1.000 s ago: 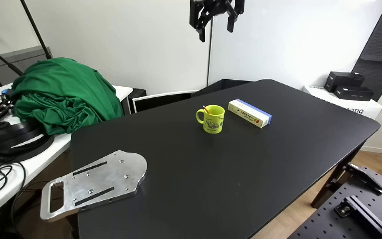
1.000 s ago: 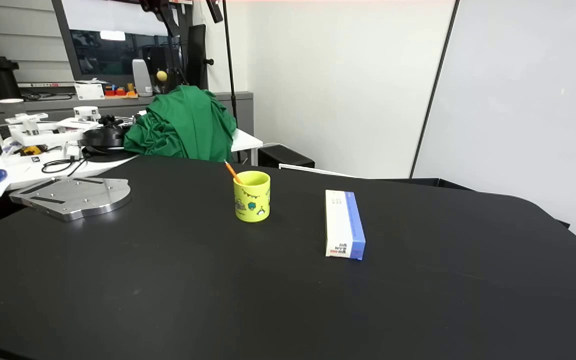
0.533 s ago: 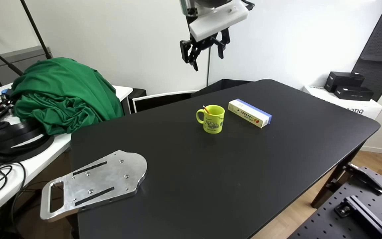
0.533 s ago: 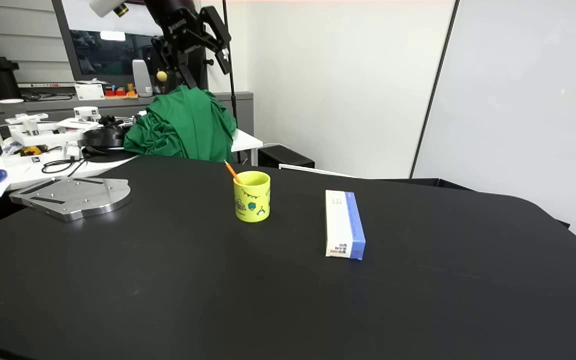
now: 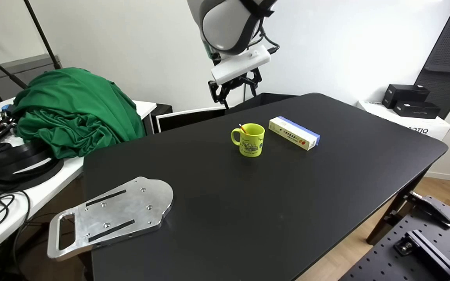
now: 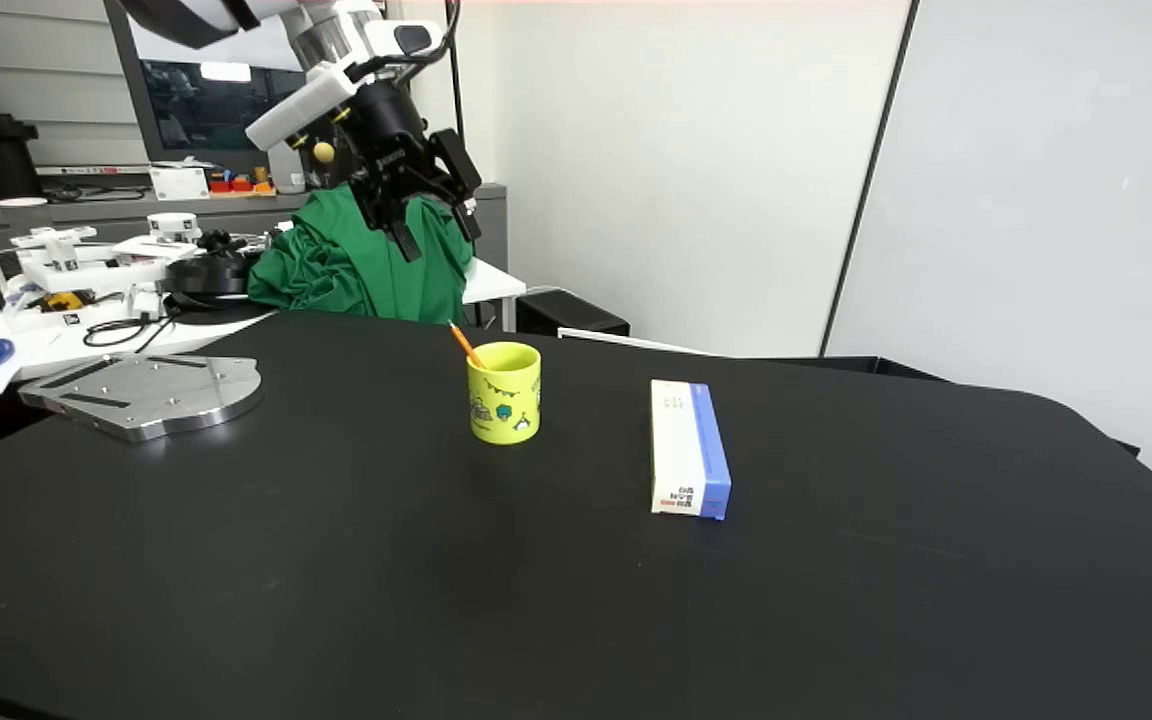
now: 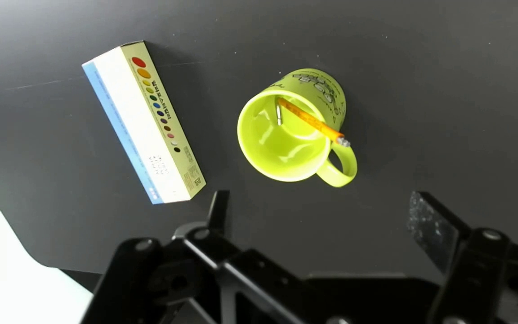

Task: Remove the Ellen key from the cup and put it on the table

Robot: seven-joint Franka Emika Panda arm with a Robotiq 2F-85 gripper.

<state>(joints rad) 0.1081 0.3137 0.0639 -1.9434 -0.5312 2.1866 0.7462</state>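
Observation:
The Ellen key is an orange rod with silver ends. It leans inside the cup over the handle side, in the wrist view (image 7: 310, 119) and in both exterior views (image 5: 242, 128) (image 6: 466, 347). Its short silver bent end (image 7: 279, 113) lies inside the cup. The yellow-green cup (image 5: 251, 145) stands upright on the black table (image 5: 326, 195); it also shows in an exterior view (image 6: 504, 408) and in the wrist view (image 7: 324, 85). My gripper (image 5: 240, 99) is open and empty, above table height and apart from the cup; it also shows in an exterior view (image 6: 440, 243) and in the wrist view (image 7: 321, 202).
A white, yellow and blue box (image 5: 293, 132) lies close beside the cup. A metal plate with a handle slot (image 5: 123, 210) lies at the table's edge. A green cloth (image 5: 72, 109) is heaped on a cluttered white desk. A white wall (image 6: 686, 180) stands behind.
The arm has come down into view. In both exterior views the gripper is clearly lower and nearer the cup's height. It has stayed open. The cup, key and box have not moved.

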